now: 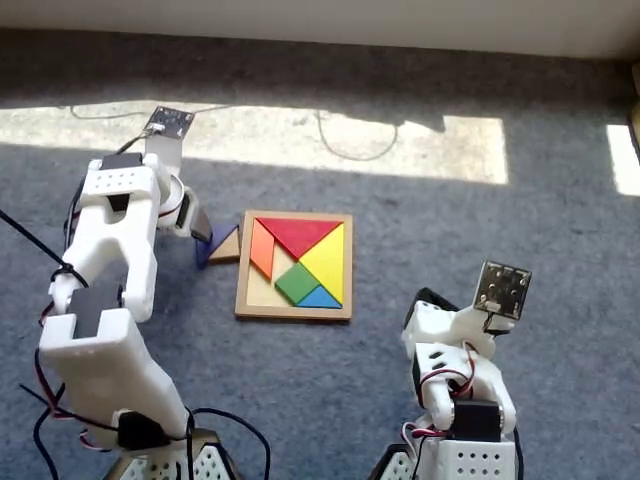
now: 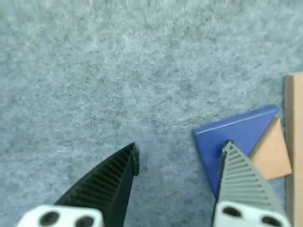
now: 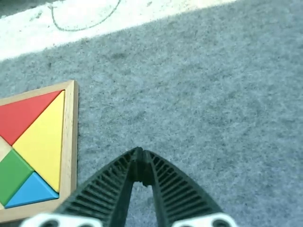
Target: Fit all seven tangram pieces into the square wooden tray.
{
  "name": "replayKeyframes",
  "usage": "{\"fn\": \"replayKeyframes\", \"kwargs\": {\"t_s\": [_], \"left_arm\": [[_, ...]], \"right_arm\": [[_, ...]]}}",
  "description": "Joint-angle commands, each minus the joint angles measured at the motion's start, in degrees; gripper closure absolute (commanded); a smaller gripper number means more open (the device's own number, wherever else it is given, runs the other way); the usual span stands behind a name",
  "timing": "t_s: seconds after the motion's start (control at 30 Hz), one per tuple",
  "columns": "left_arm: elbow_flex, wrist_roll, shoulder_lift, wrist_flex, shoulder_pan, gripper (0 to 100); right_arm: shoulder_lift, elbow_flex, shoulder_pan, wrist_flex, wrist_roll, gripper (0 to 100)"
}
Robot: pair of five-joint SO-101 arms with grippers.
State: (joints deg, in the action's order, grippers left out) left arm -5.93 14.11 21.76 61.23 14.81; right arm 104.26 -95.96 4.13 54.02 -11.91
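Square wooden tray (image 1: pixel 294 313) lies flat on grey carpet (image 1: pixel 400 220).

Seated in tray:
- large red triangle (image 1: pixel 297 236)
- large yellow triangle (image 1: pixel 327 262)
- orange parallelogram (image 1: pixel 263 250)
- green square (image 1: pixel 296 283)
- small light blue triangle (image 1: pixel 320 297)

Bare tray floor shows between the orange parallelogram and the green square, running down to the tray's corner.

Outside tray:
- Tan triangle (image 1: pixel 226 246) sits just beside the tray's rim, on the orange-parallelogram side.
- Dark blue triangle (image 2: pixel 236 132) touches the tan triangle on its side away from the tray.

Left gripper (image 2: pixel 181 146) is at these two loose pieces, fingers spread wide and holding nothing. The grey finger (image 2: pixel 241 182) has its tip over the dark blue triangle. The black finger (image 2: pixel 111 182) is over bare carpet, farther from the tray. Contact between grey finger and piece: cannot tell.

Right gripper (image 3: pixel 142 158) is off the tray's yellow-triangle side, over carpet. Its fingers are pressed together with nothing between them.
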Motion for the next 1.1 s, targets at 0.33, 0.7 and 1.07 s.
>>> {"fn": "replayKeyframes", "kwargs": {"t_s": [0.33,0.7,1.07], "left_arm": [[13.23,3.16,-0.31,10.99,7.16,73],[20.0,3.08,-0.13,27.52,-6.9,82],[9.8,3.08,0.31,16.97,-14.55,82]], "right_arm": [[0.92,-6.81,-0.57,0.13,0.7,99.4],[0.92,-6.81,-0.57,0.13,0.7,99.4],[0.92,-6.81,-0.57,0.13,0.7,99.4]]}}
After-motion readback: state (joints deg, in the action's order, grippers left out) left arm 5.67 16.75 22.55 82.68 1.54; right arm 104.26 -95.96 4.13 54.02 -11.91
